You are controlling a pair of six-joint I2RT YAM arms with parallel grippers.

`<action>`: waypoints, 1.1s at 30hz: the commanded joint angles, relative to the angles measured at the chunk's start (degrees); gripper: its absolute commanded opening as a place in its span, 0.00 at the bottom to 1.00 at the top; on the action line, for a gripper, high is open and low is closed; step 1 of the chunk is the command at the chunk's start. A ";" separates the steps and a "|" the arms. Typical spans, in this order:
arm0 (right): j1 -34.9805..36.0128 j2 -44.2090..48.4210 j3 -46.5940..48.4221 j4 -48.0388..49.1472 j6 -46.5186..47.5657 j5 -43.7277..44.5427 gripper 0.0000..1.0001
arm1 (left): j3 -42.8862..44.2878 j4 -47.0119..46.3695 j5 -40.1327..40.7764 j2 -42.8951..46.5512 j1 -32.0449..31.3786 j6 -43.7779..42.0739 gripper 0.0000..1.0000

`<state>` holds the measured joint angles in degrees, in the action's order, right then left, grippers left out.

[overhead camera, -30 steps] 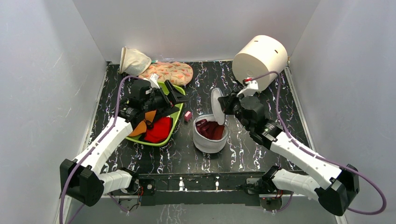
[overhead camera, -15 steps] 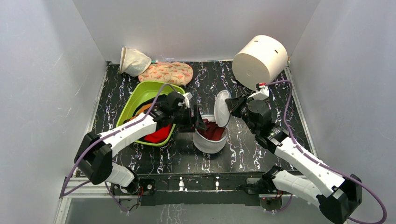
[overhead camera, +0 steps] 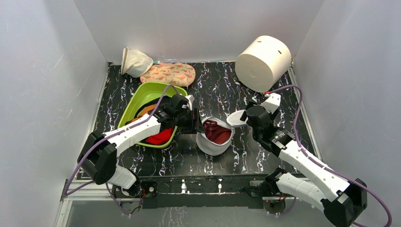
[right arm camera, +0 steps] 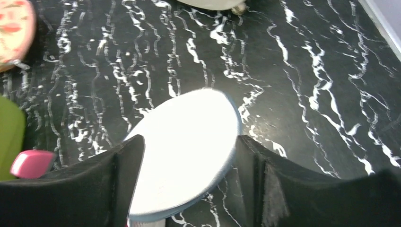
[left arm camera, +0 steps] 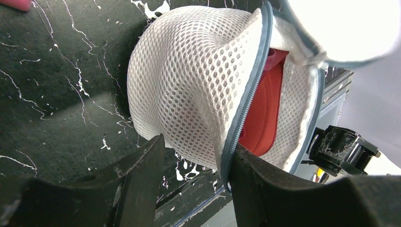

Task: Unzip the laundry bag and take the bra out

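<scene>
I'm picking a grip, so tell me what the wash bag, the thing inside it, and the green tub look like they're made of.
The laundry bag: white open-weave mesh, seemingly soft synthetic fabric, edged by a grey zip tape.
The bra inside: smooth matte red, apparently moulded padded fabric, though only part shows.
The green tub: glossy lime, likely hard plastic, judging by its even sheen and stiff rim.

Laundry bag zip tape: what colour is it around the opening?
Grey-blue, against white mesh. The zip tape of the laundry bag shows best in the left wrist view.
</scene>
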<state>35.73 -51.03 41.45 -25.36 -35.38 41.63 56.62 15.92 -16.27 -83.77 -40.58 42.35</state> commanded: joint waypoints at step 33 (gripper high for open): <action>-1.58 -8.99 -1.83 6.32 11.44 -22.39 0.68 | 24.06 9.16 1.89 -6.26 -9.91 -22.16 0.89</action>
<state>35.00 -59.88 42.44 -25.45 -25.85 22.00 77.12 23.57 -14.37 -87.37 -48.36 23.31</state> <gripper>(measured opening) 0.705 0.897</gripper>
